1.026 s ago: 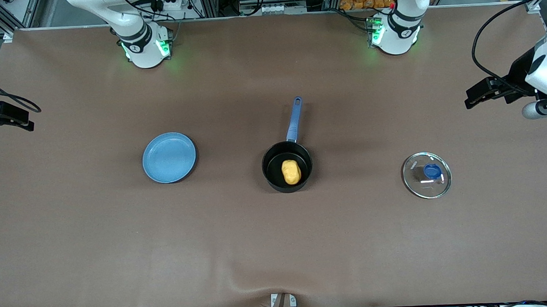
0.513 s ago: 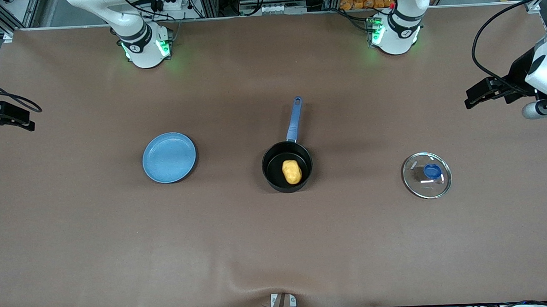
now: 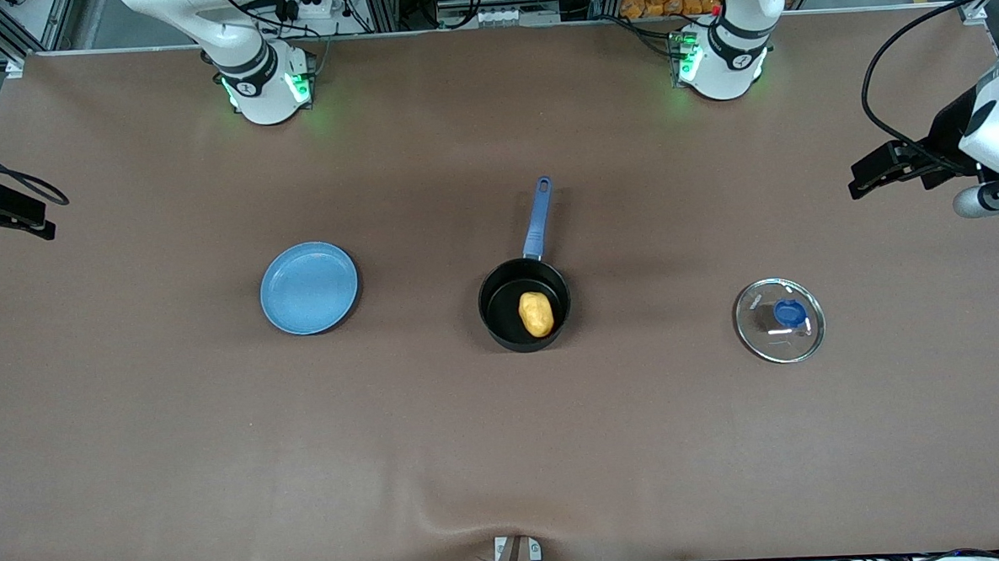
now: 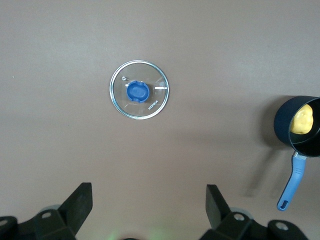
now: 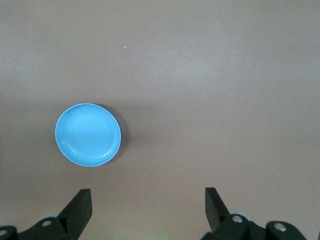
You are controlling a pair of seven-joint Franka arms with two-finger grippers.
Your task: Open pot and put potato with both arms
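You see the potato (image 3: 535, 314) lying in the open pot (image 3: 525, 316) at frame centre, its lid (image 3: 779, 320) parked aside at centre-right so the mouth is free. The task looks finished: left gripper (image 4: 149, 210) and right gripper (image 5: 148, 211) both hang wide, empty.

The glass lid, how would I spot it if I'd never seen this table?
Start at the black saucepan mid-table, holding the potato. Go toward the left arm's end of the table; the glass lid lies flat there, alone. Only it is see-through, with a blue knob.
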